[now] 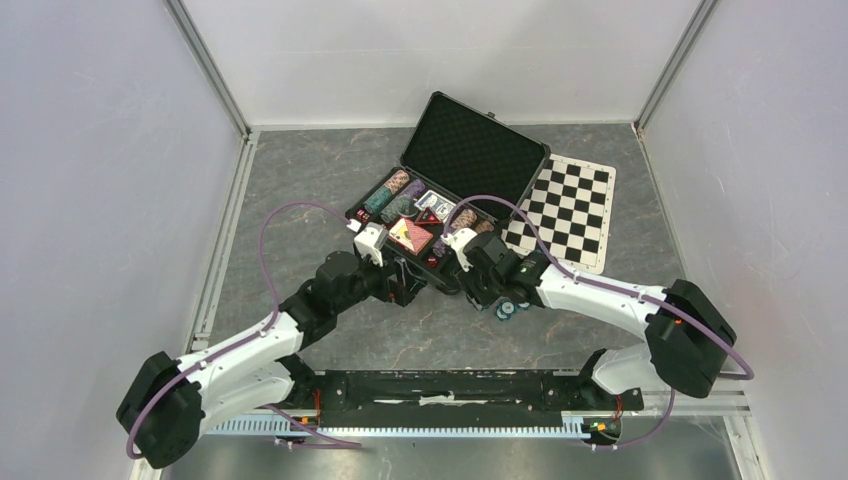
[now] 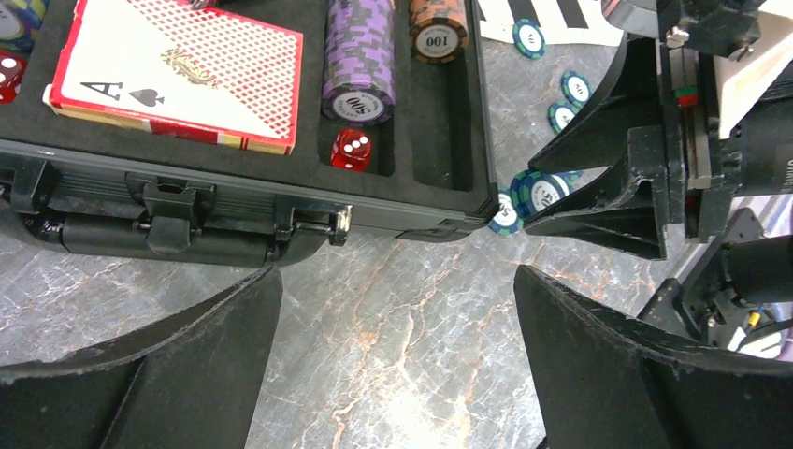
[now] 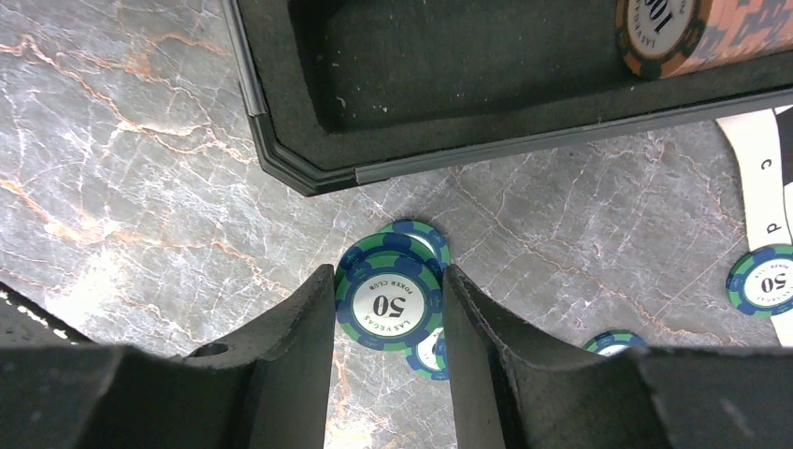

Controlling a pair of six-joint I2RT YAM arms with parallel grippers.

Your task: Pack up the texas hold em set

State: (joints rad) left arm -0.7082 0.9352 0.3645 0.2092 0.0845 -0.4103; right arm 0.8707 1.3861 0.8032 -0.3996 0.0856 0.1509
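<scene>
The black case [image 1: 470, 150] lies open mid-table with its lid up. In its tray [image 2: 187, 178] sit a red card deck [image 2: 178, 70], a purple chip stack [image 2: 358, 56], a brown chip stack [image 2: 438, 33] and a red die [image 2: 352, 150]. Just off the case's front right corner [image 3: 281, 140], my right gripper [image 3: 388, 281] is shut on a teal 50 chip [image 3: 388, 304], both fingers touching its edge. More teal chips [image 3: 425, 351] lie under it. My left gripper [image 2: 397, 281] hangs open over bare table before the case's latches.
Loose teal chips [image 3: 767, 281] lie on the table right of the case, one at the edge of the chequered mat [image 1: 570, 205]. The two grippers are close together at the case's front. Grey walls ring the table.
</scene>
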